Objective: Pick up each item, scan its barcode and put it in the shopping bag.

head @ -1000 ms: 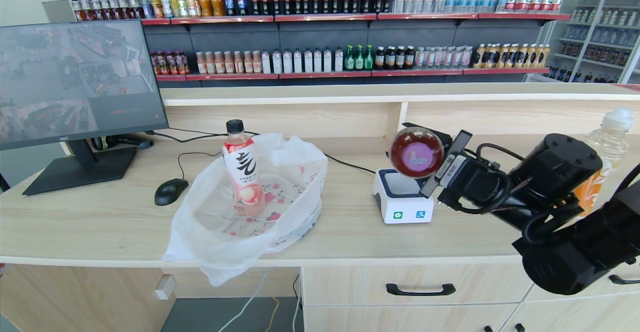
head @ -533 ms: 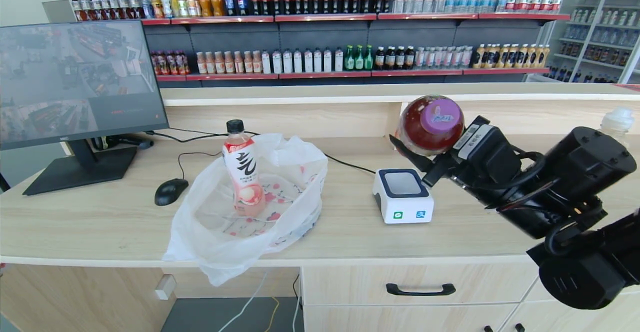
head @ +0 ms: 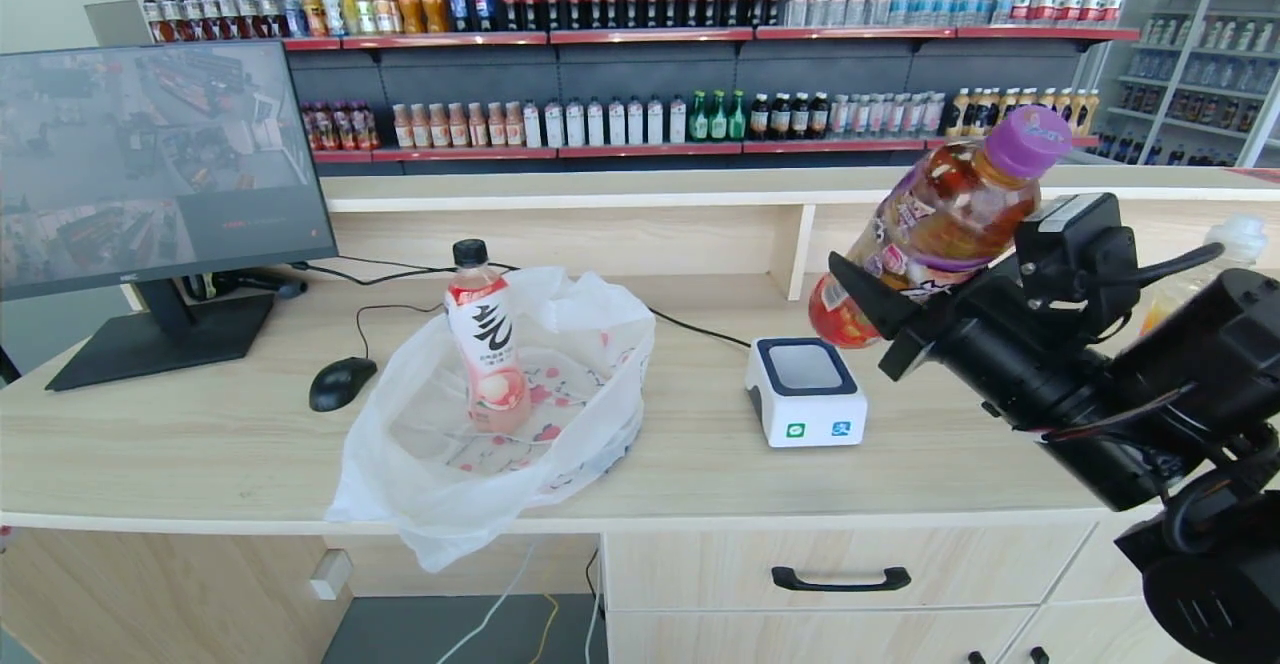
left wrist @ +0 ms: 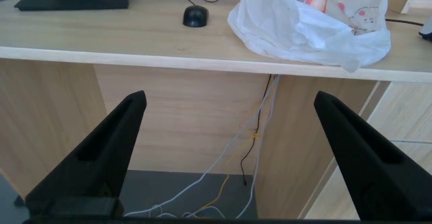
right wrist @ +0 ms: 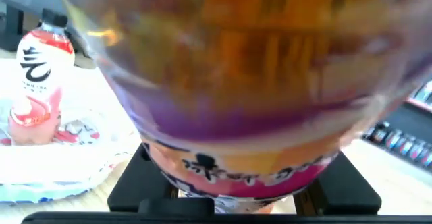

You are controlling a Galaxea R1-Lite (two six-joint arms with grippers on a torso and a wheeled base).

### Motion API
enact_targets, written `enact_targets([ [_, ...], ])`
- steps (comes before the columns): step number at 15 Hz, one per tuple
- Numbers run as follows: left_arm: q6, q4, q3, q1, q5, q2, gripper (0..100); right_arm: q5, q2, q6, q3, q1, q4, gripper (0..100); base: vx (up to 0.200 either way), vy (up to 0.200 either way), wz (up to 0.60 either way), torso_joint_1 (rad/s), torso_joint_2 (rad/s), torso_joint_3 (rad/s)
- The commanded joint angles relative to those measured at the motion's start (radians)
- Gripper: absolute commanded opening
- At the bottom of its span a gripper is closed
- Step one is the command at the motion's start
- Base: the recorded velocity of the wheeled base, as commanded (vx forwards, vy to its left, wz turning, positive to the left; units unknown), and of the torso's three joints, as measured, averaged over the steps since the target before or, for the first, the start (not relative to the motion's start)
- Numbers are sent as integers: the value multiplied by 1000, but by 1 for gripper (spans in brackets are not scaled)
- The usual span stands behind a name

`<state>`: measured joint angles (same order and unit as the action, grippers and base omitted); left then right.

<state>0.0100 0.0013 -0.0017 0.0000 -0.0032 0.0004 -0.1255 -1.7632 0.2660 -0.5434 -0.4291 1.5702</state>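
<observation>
The surface (head: 200,444) and shopping bag (head: 590,344) have not moved, and the pink bottle (head: 487,344) stands upright in the bag. The right gripper (head: 940,254), clamped on the purple-capped bottle (head: 960,194), has lifted it a little higher and tilted it cap-up. The left gripper (left wrist: 229,150) hangs wide open and empty.

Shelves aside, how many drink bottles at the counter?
3: pink bottle upright in the shopping bag, purple-capped bottle in the right gripper, white-capped bottle at the counter's right end.
</observation>
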Motion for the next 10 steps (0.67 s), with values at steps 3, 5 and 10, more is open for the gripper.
enact_targets([
  [3,-2,0,0,0,2,0,100,20,-30,-44,45,6,1,0,0,0,0,0,0,0],
  [5,-2,0,0,0,0,0,100,20,-45,-60,40,15,1,0,0,0,0,0,0,0],
  [10,-4,0,0,0,2,0,100,20,-52,-67,49,24,1,0,0,160,0,-1,4,2],
])
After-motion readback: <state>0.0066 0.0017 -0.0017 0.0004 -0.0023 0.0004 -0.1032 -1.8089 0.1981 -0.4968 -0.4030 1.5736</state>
